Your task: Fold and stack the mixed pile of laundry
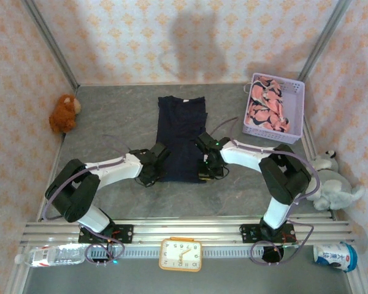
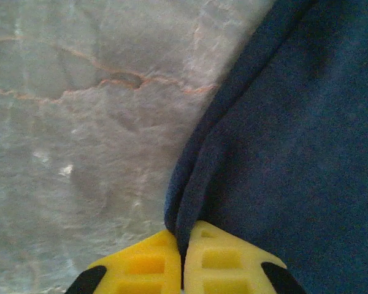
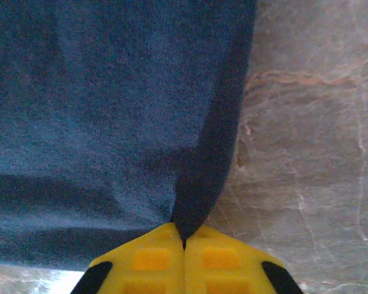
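Left gripper and right gripper each pinch a near corner of the navy garment; its sides are already folded in.
The garment lies flat and lengthwise at mid table; both pairs of jaws are closed tight on its hem; it is already narrowed by side folds; the pink printed garment lies crumpled in the lavender basket, not yet folded; nothing is stacked.

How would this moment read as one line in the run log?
left gripper: shut on navy garment, left edge | right gripper: shut on navy garment, right edge | pink garment: bunched in basket
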Motion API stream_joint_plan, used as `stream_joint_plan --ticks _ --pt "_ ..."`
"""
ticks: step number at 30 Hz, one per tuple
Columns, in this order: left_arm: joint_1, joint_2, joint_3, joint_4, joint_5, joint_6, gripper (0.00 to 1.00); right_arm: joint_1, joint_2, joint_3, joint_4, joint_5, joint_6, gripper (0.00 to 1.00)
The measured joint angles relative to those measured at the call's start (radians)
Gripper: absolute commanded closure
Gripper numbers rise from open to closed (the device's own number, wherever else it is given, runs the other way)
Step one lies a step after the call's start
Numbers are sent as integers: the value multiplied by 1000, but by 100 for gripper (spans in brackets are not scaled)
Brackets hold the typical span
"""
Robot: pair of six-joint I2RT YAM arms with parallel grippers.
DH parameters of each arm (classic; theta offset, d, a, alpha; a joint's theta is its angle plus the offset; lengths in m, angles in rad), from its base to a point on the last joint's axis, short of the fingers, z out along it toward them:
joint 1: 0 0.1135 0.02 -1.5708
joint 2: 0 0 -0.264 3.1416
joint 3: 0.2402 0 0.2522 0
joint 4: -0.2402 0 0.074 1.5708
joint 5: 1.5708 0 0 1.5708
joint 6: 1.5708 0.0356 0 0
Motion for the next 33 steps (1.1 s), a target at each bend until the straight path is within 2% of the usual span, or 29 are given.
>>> stream_joint_plan --ticks 8,16,22,26,33 --pt "-9 -48 -37 5 -2 12 100 -1 -32 -20 5 8 0 100" --pt "-113 -272 -84 -127 -8 -1 100 4 -264 -143 -42 -58 12 100" --pt "-119 -383 -8 -227 -73 -27 100 -3 -373 -104 -84 -90 62 100" --pt "-85 -357 120 -254 -125 -16 100 -53 -371 5 -102 -85 77 100" --pt "33 -187 375 -255 -164 49 100 -172 -290 228 -90 -75 80 100"
